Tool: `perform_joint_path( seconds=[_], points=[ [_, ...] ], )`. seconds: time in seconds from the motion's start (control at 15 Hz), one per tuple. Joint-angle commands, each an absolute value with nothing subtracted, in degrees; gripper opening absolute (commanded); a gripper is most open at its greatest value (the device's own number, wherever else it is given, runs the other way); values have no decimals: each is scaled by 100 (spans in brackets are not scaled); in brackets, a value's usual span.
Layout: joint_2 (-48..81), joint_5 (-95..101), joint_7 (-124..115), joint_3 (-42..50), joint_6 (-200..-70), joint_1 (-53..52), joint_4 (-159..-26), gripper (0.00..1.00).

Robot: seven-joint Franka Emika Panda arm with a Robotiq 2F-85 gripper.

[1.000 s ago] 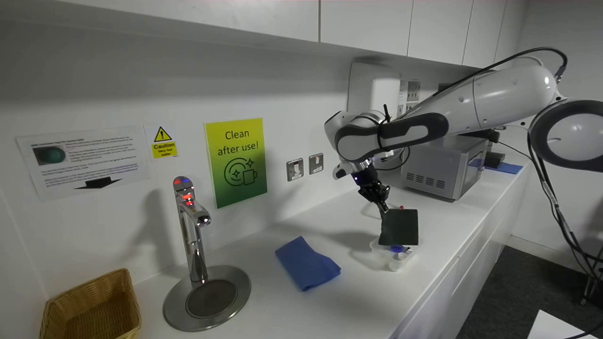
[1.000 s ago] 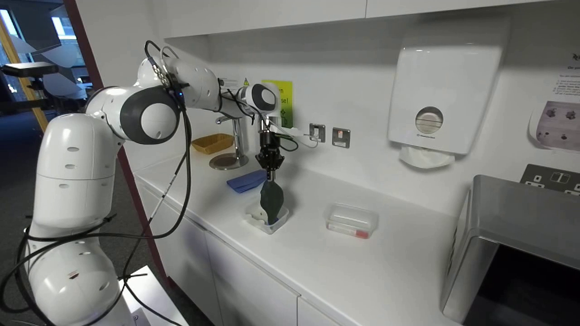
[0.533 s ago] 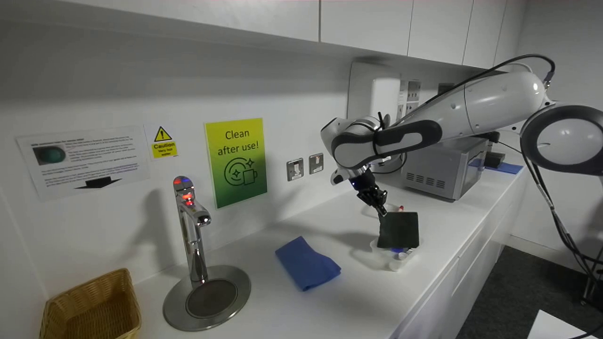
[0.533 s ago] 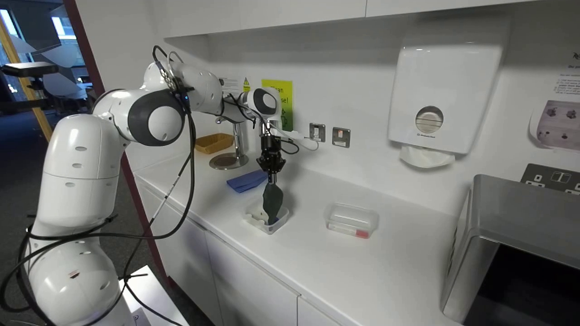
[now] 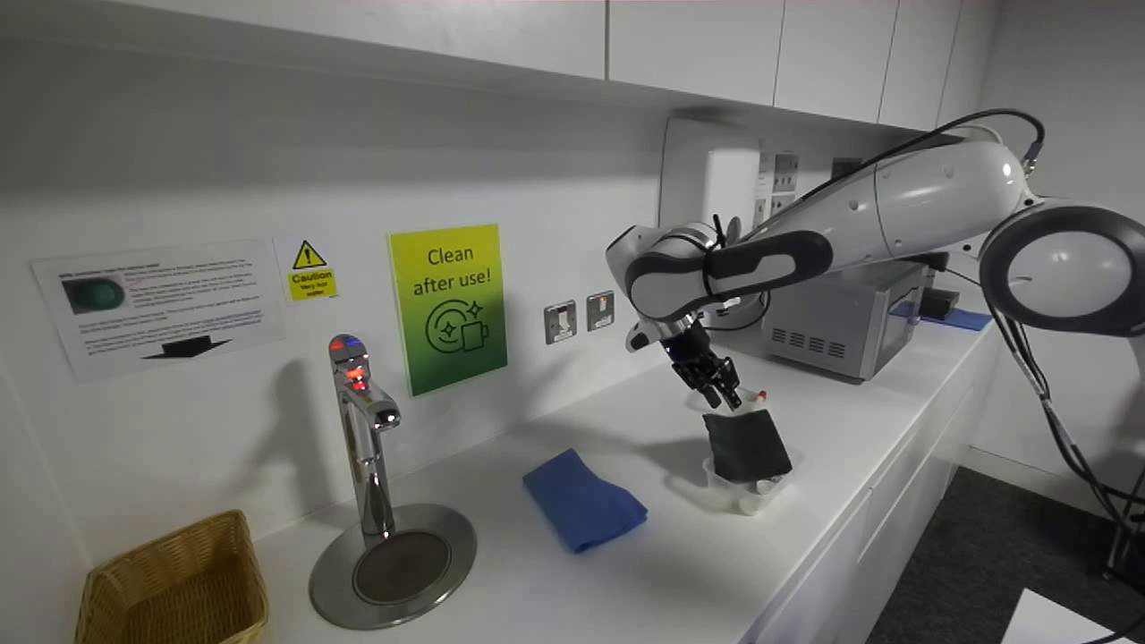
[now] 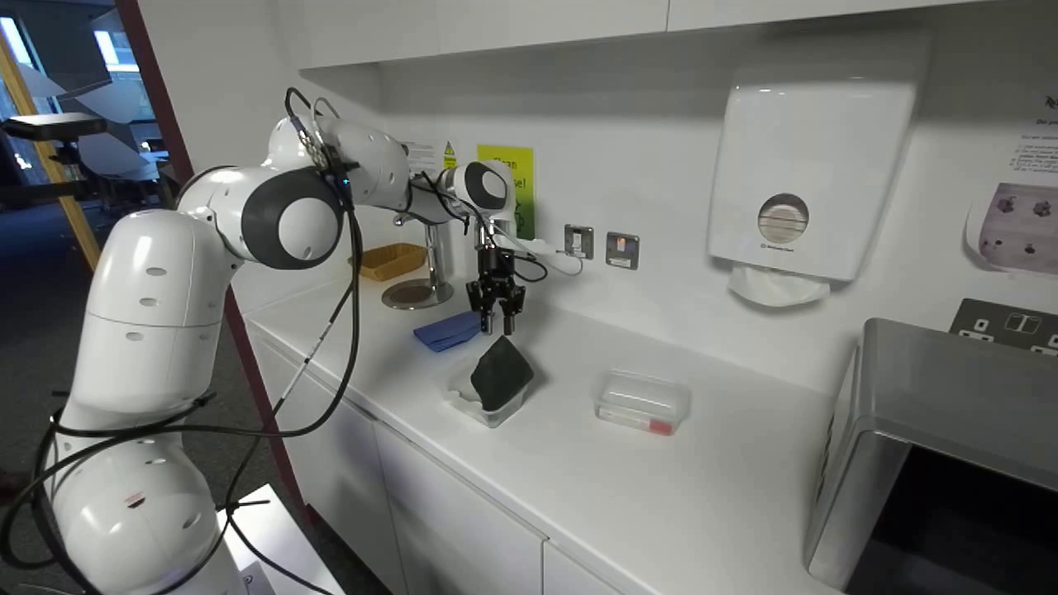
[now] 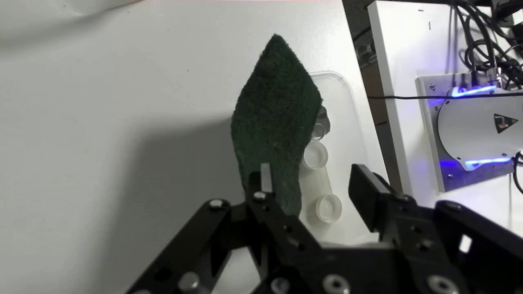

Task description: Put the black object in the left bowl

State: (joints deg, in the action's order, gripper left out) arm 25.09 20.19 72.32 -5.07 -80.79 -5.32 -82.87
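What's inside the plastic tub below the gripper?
Small round translucent pieces and a grey piece show inside the plastic tub; whatever the dark scouring pad covers there can't be seen.

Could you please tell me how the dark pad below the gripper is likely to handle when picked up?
The dark pad would probably flex rather than stay rigid, since its sides curve in the wrist view. It is likely light for its size, as it looks thin. Its fuzzy-looking surface suggests it may not slip easily.

Chrome tap (image 5: 367,452), wicker basket (image 5: 183,572) left of it, folded blue cloth (image 5: 583,503) and "Clean after use!" poster (image 5: 449,309) to its right, silver microwave (image 5: 816,315) farther right
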Motion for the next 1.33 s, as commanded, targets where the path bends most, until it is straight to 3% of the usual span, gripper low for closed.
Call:
perform_joint_path(
  seconds=[0.0,0.07,0.2,0.93,1.27],
  points=[
    [2597,2127,7096,-517,-7747,-572,-7985,86],
    [2598,2126,7091,-518,-7739,-571,-7975,94],
    [2612,2019,6865,-497,-7727,-561,-7905,100],
    [2734,-287,4662,-463,-7043,34,-6615,100],
    [2679,42,4916,-533,-7131,-75,-6879,100]
  ],
)
